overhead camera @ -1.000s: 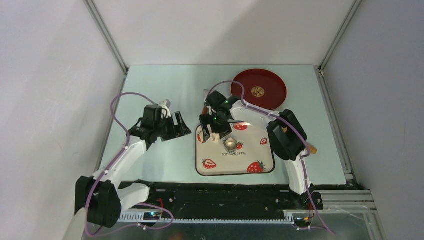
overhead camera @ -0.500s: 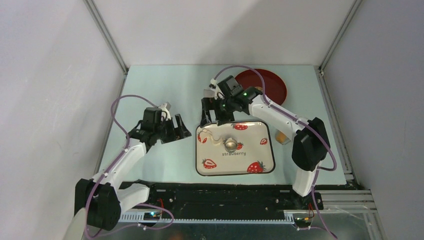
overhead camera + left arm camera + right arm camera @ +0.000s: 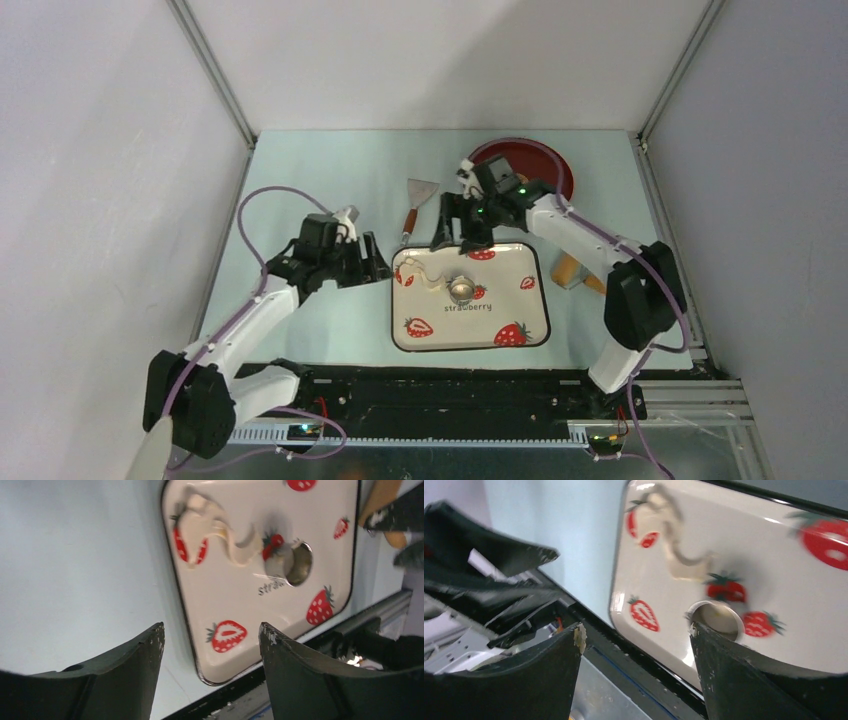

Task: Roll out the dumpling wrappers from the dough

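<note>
Dough [image 3: 220,525] is lying in the far-left corner of the tray [image 3: 500,290] as a thin, crooked scrap with a curved notch along one side. Its long axis is running diagonally from that corner toward the ring [image 3: 461,288] at the tray's middle. The thicker end is pointing at the corner, and the thin tail is curling toward the ring, near it but apart.

Left gripper [image 3: 212,628] is hovering just off the tray's left edge with its jaws spread and nothing between them. Right gripper [image 3: 636,629] is hovering over the tray's far edge, likewise spread and empty.

Judging by the notch, the scrap is looking like what cutting leaves behind, so the step in hand seems to be the pause between cutting and re-rolling. The next move is probably calling for one gripper to gather the scrap at its thick end, where there is most to pinch. The other would be fetching the roller [image 3: 566,268] lying right of the tray. Whether a wrapper is sitting inside the ring, I cannot tell.
</note>
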Available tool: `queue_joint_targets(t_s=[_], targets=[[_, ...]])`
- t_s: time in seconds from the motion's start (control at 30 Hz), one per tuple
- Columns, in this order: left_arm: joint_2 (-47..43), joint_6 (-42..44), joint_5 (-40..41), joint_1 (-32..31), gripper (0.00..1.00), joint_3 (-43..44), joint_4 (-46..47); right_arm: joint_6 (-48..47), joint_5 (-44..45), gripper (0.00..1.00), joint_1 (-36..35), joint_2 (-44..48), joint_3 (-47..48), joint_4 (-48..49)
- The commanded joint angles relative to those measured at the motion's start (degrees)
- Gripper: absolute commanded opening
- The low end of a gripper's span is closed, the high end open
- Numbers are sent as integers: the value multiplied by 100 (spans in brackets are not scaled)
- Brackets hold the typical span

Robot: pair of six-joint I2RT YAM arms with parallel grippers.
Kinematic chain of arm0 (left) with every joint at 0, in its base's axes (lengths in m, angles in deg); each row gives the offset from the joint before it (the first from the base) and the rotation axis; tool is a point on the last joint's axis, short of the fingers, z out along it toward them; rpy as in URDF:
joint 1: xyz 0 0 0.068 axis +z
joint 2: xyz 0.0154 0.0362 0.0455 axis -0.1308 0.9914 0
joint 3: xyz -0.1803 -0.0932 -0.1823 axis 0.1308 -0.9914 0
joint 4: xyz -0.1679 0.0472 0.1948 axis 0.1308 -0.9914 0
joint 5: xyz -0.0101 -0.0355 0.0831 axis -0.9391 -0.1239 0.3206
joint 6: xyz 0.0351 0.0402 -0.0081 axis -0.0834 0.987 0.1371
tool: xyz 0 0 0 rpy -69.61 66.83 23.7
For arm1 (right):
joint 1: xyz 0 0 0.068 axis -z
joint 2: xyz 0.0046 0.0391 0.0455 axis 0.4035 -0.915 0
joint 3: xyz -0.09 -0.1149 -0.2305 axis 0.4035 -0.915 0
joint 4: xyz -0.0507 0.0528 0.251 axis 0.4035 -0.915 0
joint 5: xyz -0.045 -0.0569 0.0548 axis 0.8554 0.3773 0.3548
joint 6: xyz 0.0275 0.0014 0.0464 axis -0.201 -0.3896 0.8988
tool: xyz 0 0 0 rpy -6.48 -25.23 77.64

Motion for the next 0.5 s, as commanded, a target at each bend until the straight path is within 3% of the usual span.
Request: queue_joint_targets(t_s=[0.0,0.2,0.47], targets=[[311,-384,143,-778,71,598,214,-184,534,80,541,658,-364,-476],[1429,-918,344,-1700,63,1379,400,-585,1034,72,1008,997,-1058,-960],[3119,-1284,812,-2540,53,2151,398,-605,708,69,1409,1357,-2074,-678]])
